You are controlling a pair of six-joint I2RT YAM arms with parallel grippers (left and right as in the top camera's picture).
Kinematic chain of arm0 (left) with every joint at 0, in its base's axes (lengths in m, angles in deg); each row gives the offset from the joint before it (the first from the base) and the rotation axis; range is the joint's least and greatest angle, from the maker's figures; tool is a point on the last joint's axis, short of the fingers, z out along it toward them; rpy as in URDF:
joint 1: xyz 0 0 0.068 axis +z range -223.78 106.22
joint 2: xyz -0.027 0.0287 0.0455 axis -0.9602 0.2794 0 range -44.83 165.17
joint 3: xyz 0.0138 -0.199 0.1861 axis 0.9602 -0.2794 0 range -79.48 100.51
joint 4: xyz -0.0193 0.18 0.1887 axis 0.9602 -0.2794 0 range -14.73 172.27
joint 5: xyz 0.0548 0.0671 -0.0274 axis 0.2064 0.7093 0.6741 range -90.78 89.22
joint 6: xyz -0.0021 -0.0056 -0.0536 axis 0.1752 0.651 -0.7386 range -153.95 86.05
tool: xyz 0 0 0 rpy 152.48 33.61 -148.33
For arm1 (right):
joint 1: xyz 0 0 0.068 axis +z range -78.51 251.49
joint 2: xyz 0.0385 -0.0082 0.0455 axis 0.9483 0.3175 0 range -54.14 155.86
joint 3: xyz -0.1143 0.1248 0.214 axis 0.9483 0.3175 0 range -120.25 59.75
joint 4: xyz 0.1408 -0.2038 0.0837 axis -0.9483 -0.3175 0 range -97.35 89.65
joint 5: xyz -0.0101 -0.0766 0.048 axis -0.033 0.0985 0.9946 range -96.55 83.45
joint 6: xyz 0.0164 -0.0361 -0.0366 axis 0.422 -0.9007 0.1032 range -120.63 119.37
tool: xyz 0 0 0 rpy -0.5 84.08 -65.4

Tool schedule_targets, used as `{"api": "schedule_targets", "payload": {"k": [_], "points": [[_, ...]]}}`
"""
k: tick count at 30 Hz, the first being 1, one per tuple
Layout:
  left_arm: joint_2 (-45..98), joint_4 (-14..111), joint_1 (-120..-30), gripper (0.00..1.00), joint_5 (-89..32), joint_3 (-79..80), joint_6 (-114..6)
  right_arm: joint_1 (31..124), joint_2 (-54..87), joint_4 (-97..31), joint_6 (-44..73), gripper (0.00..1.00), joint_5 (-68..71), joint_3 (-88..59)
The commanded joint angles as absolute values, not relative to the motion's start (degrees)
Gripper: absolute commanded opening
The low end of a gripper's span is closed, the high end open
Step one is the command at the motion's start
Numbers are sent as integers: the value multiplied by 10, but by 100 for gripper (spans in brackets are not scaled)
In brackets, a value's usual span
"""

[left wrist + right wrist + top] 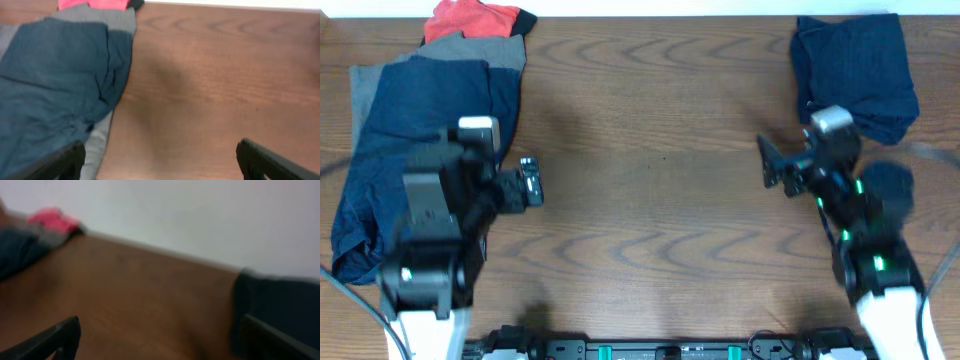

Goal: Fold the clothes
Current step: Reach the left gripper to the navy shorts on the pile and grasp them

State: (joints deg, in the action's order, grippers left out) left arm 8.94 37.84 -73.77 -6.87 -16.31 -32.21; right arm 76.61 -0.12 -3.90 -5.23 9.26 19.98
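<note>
black fingers stand far apart at the bottom corners of both wrist views, with only bare wood between them: the left gripper (160,165) is spread wide and holds nothing, and the right gripper (160,341) is spread just as wide and also holds nothing. the overhead view shows what the wrist cameras cannot: both arms at once, the left one over the near left of the table (650,210) and the right one at the right side, its fingers pointing toward the middle. it also shows the whole of the folded navy garment (855,70) at the far right corner, which the right wrist view catches only as a blurred dark edge. the left wrist view gives the pile in closer detail: the navy shorts (55,85) lie crumpled on top of a grey garment (112,20), with a red-orange garment (92,4) at the far edge behind them. the navy shorts lie to the left of the left gripper, their near edge just beside its left finger; whether they touch cannot be told. the folded navy garment lies beyond and to the right of the right gripper, apart from it. the right wrist view shows the most of the pale wall (200,220) behind the table.
</note>
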Motion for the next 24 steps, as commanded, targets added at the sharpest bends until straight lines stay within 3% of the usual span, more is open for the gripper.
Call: {"api": "schedule_targets", "payload": {"k": [1, 4, 11, 17, 24], "points": [[136, 359, -734, 98, -76, -96, -252, 771, 99, -79, -48, 99, 171, 125], [166, 397, -731, 98, -76, -89, -252, 771, 201, -106, -48, 99, 236, 58], [237, 445, -668, 98, -76, -89, -267, 771, 287, -59, -47, 99, 325, 46], [321, 486, -513, 98, -77, -89, -317, 771, 299, -57, -48, 99, 372, 46], [413, 512, -374, 98, -76, -89, -263, 772, 299, -57, -48, 99, 372, 46]]}}
